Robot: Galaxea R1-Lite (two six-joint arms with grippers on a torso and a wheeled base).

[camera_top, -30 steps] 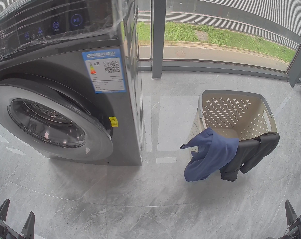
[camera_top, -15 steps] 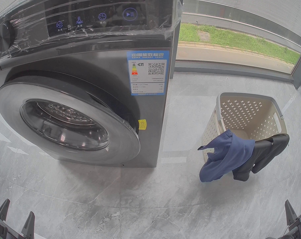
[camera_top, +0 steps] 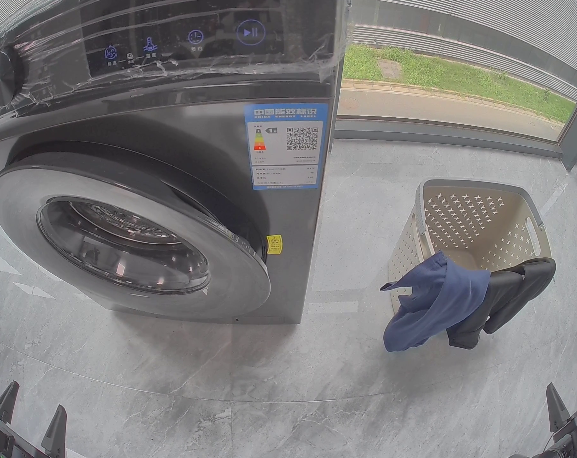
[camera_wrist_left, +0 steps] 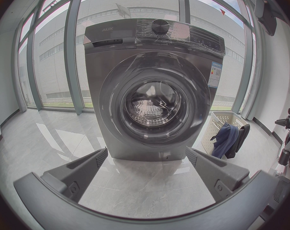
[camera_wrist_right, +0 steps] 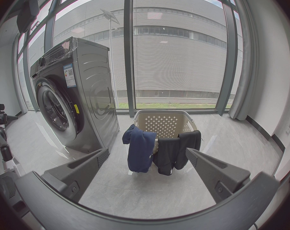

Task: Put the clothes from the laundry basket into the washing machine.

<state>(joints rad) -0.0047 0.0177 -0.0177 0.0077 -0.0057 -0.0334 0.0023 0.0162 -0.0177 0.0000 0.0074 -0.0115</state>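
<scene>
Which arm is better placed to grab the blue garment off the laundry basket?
Right, probably: the open right gripper is on the laundry basket side, its wrist view facing the blue garment.

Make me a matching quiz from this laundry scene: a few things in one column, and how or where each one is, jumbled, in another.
1. round glass door
2. blue garment
3. black garment
4. left claw

A. open, holding nothing
B. draped over the laundry basket rim, side away from the washing machine
C. shut
D. draped over the basket rim, side nearer the machine

Pairs: 1-C, 2-D, 3-B, 4-A
</scene>
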